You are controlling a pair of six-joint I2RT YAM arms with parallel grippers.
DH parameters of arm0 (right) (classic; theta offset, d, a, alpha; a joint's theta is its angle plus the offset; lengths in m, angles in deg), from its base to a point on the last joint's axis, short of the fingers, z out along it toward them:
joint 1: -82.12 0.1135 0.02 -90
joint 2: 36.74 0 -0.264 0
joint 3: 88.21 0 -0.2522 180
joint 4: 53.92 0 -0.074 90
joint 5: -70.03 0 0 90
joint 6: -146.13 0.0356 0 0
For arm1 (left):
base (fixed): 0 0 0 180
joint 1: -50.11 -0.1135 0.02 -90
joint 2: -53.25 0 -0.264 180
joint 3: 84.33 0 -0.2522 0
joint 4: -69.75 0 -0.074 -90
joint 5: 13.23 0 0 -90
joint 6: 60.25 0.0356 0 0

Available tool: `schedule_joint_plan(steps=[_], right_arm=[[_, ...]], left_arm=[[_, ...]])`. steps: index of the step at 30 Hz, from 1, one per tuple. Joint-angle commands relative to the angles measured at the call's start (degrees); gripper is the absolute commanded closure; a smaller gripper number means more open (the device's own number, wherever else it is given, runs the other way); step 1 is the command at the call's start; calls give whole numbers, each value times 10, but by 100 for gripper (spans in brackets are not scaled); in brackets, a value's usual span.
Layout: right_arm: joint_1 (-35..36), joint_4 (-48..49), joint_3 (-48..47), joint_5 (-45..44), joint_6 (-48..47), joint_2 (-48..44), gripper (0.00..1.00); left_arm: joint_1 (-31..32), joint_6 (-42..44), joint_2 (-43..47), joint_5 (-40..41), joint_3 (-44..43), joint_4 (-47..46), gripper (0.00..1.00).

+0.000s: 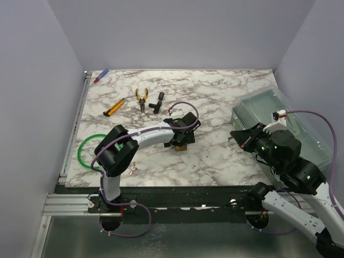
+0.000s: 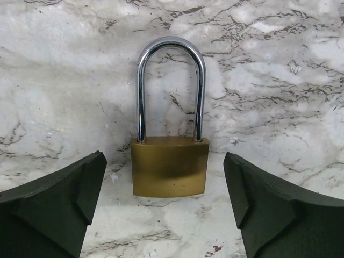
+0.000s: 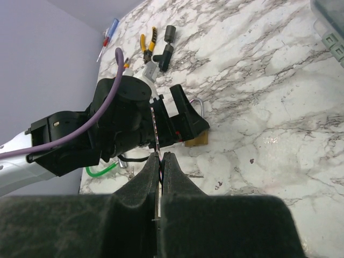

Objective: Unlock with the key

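two dark fingers (image 2: 48, 209) of the left gripper (image 2: 163, 161) filled the lower corners of the left wrist view, set wide apart and holding nothing. the padlock (image 2: 169, 166) lay flat on the marble table (image 1: 226, 107) between them. bare marble showed on each side of its brass body, so neither finger touched it. its chrome shackle (image 2: 170, 45) pointed away from the wrist camera, and both legs were seated in the body. in the top view the padlock sat a little left of the table's centre, partly hidden under the tip of the left arm. the right gripper (image 3: 160, 158) was held above the right side of the table, in front of a clear plastic bin (image 1: 279, 115), with its fingers aimed toward the left arm. its fingers were pressed together on the key (image 3: 155, 129), which showed edge-on in the right wrist view as a thin metal strip projecting past the fingertips. the key was well apart from the padlock. beyond the padlock, toward the far edge, lay a black tool (image 1: 157, 102), yellow-handled pliers (image 1: 141, 98) and a yellow utility knife (image 1: 113, 107). a red and blue pen (image 1: 100, 76) rested at the far left corner. a green ring (image 1: 86, 146) lay at the left edge beside the left arm. a small silver object (image 1: 132, 167) lay near the left arm's base; its kind could not be told.
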Motion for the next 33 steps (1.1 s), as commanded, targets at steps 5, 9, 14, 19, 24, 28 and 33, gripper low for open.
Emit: schedule_joint_plan(steps=[5, 9, 14, 19, 24, 28, 33], right_arm=[[2, 8, 13, 6, 12, -10, 100], [2, 7, 16, 5, 14, -14, 100], [2, 0, 18, -2, 14, -22, 99], [2, -7, 20, -10, 14, -32, 99], [2, -11, 23, -13, 13, -34, 100], [1, -9, 25, -14, 11, -34, 99], [1, -9, 26, -14, 10, -33, 99]], left_arm=[[10, 38, 17, -41, -31, 35, 1], [11, 55, -11, -40, -63, 64, 2], [11, 53, -42, -46, -89, 86, 7], [11, 46, -52, -40, -96, 96, 7], [11, 38, -58, -29, -97, 105, 7], [11, 33, -69, -35, -96, 105, 7], [11, 30, -77, -32, -95, 104, 11]])
